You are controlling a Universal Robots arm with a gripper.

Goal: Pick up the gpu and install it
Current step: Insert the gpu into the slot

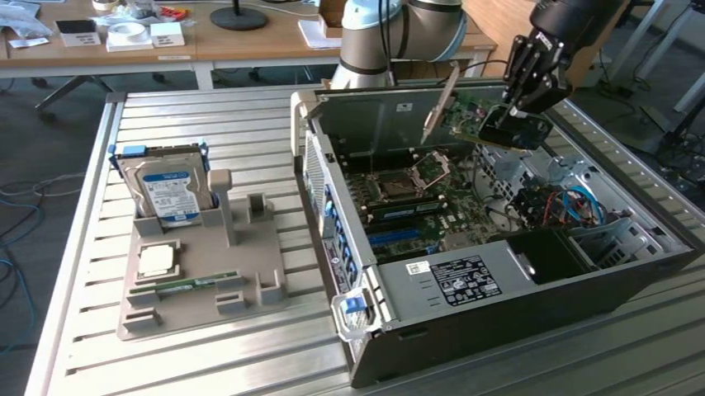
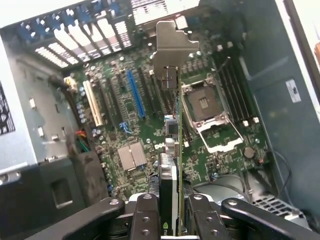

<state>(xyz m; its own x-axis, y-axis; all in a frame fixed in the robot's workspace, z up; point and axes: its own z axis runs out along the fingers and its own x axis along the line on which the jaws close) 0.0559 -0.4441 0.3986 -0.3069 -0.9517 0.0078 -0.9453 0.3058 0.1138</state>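
My gripper [image 1: 513,122] is shut on the gpu [image 1: 484,124], holding it in the air above the open computer case [image 1: 573,297]. The card hangs over the far part of the motherboard [image 1: 424,194], and its silver metal bracket [image 1: 442,106] points toward the exterior view's left. In the wrist view the gpu [image 2: 173,145] shows edge-on between my fingers [image 2: 145,217], with its bracket [image 2: 172,47] at the far end. Below it on the board are the long blue slot [image 2: 135,95] and the empty processor socket [image 2: 205,105]. The card is clear of the board.
A grey parts holder [image 1: 204,309] lies on the slatted metal table at the exterior view's left. It carries a silver hard drive [image 1: 165,188], a processor chip [image 1: 158,261] and a green memory stick [image 1: 182,285]. Blue cables [image 1: 579,206] sit inside the case.
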